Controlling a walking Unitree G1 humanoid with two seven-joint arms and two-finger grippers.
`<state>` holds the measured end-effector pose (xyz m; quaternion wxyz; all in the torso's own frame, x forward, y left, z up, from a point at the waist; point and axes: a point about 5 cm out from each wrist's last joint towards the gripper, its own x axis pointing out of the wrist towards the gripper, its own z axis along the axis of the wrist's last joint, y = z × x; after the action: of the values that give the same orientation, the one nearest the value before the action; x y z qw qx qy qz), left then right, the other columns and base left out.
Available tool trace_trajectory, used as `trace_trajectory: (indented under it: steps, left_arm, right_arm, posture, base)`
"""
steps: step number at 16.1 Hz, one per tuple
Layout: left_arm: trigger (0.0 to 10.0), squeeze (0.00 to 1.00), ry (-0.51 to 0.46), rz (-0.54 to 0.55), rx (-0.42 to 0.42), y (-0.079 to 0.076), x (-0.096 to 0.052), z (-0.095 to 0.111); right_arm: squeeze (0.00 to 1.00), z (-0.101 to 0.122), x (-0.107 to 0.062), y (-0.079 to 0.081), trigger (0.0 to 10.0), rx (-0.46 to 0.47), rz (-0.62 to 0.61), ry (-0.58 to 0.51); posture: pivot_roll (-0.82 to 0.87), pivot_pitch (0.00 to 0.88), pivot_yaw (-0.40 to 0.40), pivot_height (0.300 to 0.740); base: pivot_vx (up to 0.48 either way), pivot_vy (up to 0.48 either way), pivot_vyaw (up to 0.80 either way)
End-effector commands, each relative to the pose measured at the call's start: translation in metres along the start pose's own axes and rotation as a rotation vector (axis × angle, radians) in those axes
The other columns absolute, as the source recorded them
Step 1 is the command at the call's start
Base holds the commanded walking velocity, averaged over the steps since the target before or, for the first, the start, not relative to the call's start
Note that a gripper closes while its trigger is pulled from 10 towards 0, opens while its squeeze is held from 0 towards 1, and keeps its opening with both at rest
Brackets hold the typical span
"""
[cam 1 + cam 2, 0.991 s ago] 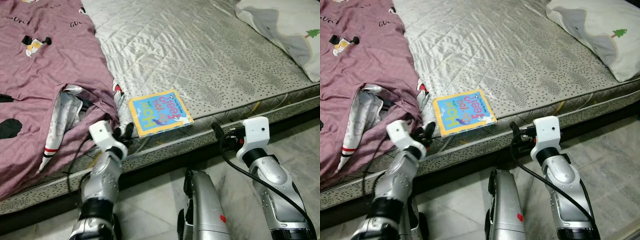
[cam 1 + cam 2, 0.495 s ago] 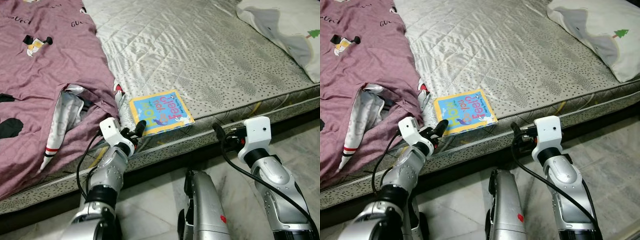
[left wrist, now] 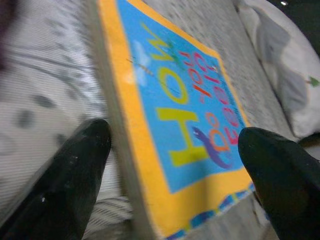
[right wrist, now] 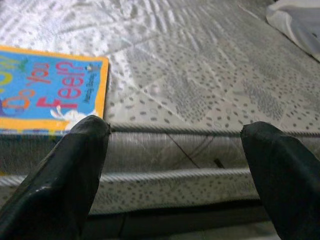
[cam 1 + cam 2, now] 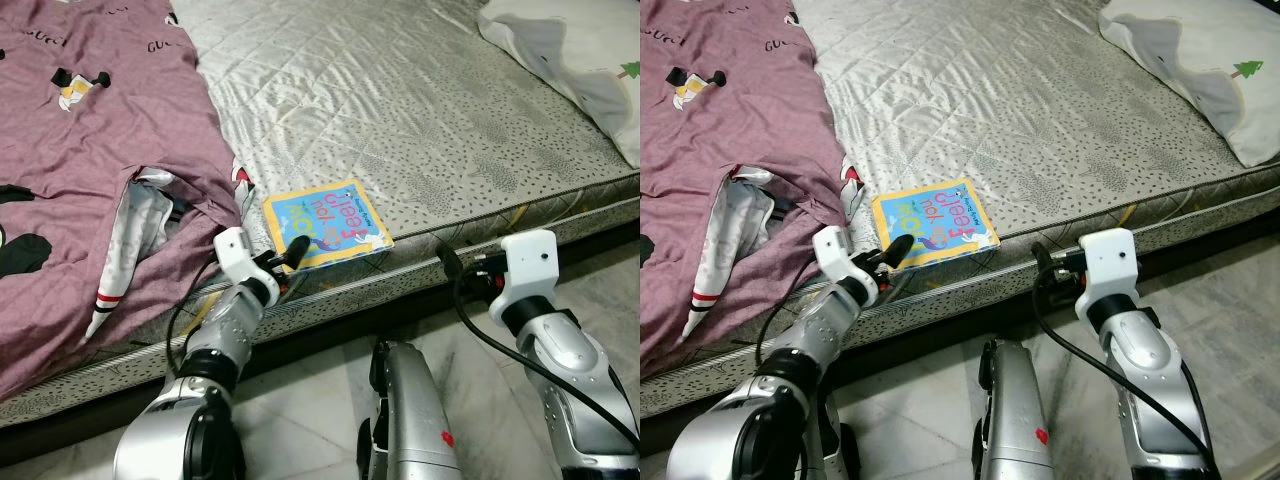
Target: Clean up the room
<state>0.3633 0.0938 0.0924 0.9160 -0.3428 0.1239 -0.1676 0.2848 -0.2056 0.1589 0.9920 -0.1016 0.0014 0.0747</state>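
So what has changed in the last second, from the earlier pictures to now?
The left gripper has moved right from beside the purple blanket to the near left corner of the book. Its fingers are open on either side of that corner, nothing gripped yet. The book, the pillow and the right gripper, open at the mattress edge, stayed as they were.

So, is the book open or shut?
Shut: the book lies flat on the mattress, cover up, no pages showing.
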Motion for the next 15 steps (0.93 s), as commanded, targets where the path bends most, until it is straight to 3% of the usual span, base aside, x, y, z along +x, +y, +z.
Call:
trace_trajectory:
  steps: [1, 3, 9, 13, 15]
  left_arm:
    - [10.0, 0.00, 0.085, -0.038, -0.045, -0.007, 0.001, -0.022]
    - [10.0, 0.00, 0.094, -0.054, -0.065, -0.009, 0.001, -0.024]
    - [10.0, 0.00, 0.112, -0.130, -0.290, -0.013, 0.001, -0.028]
    - [10.0, 0.00, 0.138, -0.036, -0.325, 0.004, -0.009, -0.044]
    - [10.0, 0.00, 0.127, 0.010, -0.342, 0.008, -0.009, -0.040]
  right_arm:
    - [0.00, 0.004, -0.005, -0.005, 10.0, -0.007, -0.011, -0.005]
    - [0.00, 0.006, -0.005, -0.006, 10.0, 0.004, -0.018, -0.001]
    - [0.00, 0.016, -0.002, -0.010, 10.0, 0.011, -0.020, -0.009]
    - [0.00, 0.020, -0.001, -0.012, 10.0, 0.008, -0.019, -0.012]
    - [0.00, 0.020, -0.002, -0.012, 10.0, 0.004, -0.017, -0.011]
  posture:
    - [-0.30, 0.216, -0.076, 0.501]
    - [-0.31, 0.217, -0.078, 0.501]
    - [-0.33, 0.197, -0.088, 0.501]
    - [-0.34, 0.188, -0.089, 0.501]
    - [-0.35, 0.185, -0.090, 0.501]
  base:
    - [0.000, 0.000, 0.00]
    - [0.000, 0.000, 0.00]
    - [0.000, 0.000, 0.00]
    - [0.000, 0.000, 0.00]
    - [0.000, 0.000, 0.00]
